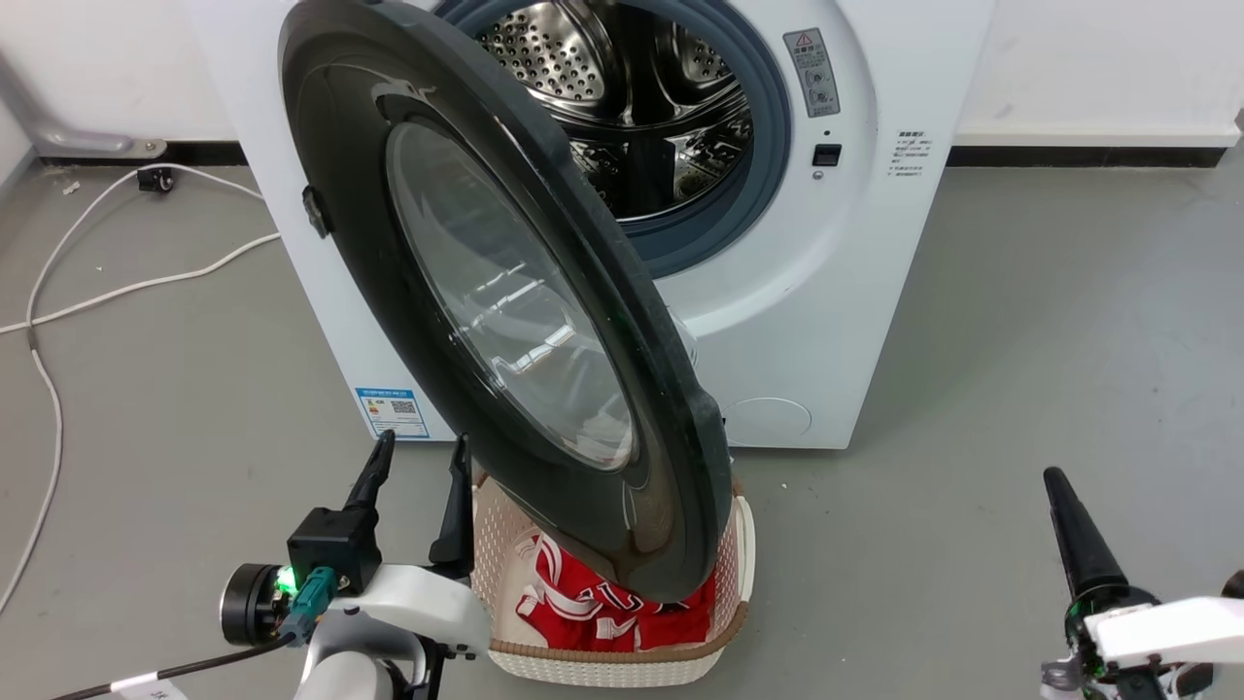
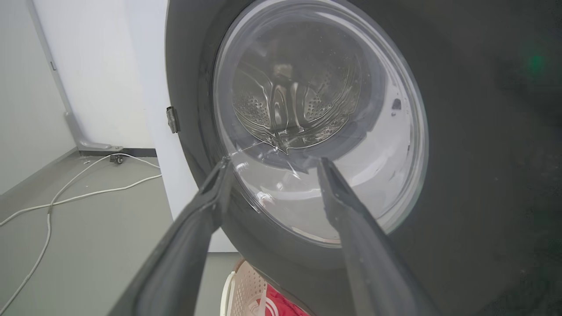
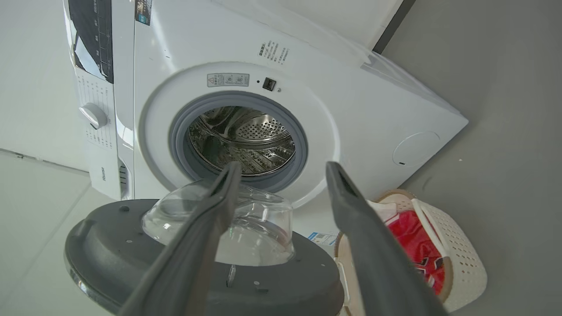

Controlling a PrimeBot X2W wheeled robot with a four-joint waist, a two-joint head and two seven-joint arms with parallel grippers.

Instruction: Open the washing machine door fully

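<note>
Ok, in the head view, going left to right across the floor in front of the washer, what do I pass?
White cable → left gripper → cream laundry basket holding red clothing → right gripper.

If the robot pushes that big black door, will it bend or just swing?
Probably just swings: the washing machine door looks like a stiff disc hinged at one side. Its glossy face may be slippery for the left gripper. The thick glass bowl hints it's heavy.
</note>
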